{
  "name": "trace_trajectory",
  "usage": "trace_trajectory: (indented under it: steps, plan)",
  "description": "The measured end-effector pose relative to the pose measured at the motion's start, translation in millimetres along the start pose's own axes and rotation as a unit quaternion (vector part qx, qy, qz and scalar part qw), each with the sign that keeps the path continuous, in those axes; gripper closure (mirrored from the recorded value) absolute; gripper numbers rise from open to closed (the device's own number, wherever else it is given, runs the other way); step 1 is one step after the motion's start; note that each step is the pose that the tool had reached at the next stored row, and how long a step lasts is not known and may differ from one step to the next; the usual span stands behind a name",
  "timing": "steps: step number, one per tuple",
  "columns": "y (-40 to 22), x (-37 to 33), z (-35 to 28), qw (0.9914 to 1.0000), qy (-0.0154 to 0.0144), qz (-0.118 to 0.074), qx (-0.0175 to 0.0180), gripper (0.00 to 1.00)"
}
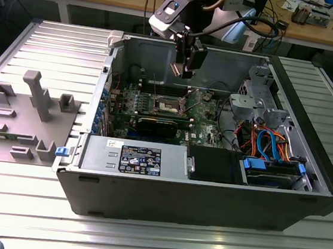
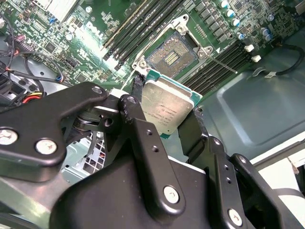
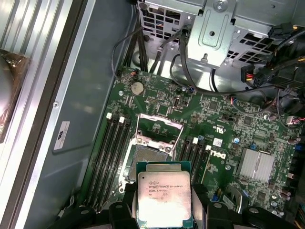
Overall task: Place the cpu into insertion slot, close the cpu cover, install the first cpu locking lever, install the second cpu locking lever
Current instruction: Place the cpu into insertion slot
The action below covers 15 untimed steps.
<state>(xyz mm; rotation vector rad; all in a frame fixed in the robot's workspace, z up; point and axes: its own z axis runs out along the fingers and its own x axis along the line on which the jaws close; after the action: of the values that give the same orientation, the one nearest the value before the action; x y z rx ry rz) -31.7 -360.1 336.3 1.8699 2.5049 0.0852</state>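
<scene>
The cpu (image 3: pixel 164 198), a flat square chip with a silver top and green edge, hangs between the black fingers (image 3: pixel 125 193) of my gripper (image 3: pixel 163 191), which is shut on its two opposite sides. In the second wrist view the cpu (image 2: pixel 167 106) is tilted just above and beside the insertion slot (image 2: pixel 170 57), whose dark centre lies bare. The cpu cover (image 3: pixel 153 141), a silver frame with a square window, stands swung open behind the insertion slot (image 3: pixel 145 160). From the exterior view my gripper (image 1: pixel 187 67) hovers over the green motherboard (image 1: pixel 204 114) inside the case.
Black memory slots (image 3: pixel 107 152) flank the socket on both sides. A metal drive cage (image 3: pixel 214 33) and black cables (image 3: pixel 143 52) rise beyond the board, and a finned heatsink (image 3: pixel 257 167) sits beside it. The case walls (image 1: pixel 313 105) surround everything. A grey fixture (image 1: pixel 30 109) lies at the exterior view's left.
</scene>
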Motion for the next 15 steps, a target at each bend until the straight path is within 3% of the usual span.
trace_trajectory:
  steps: [15]
  plan:
    - [0.0, 0.0, 0.0, 0.99995, -0.0006, 0.010, -0.0002, 0.46]
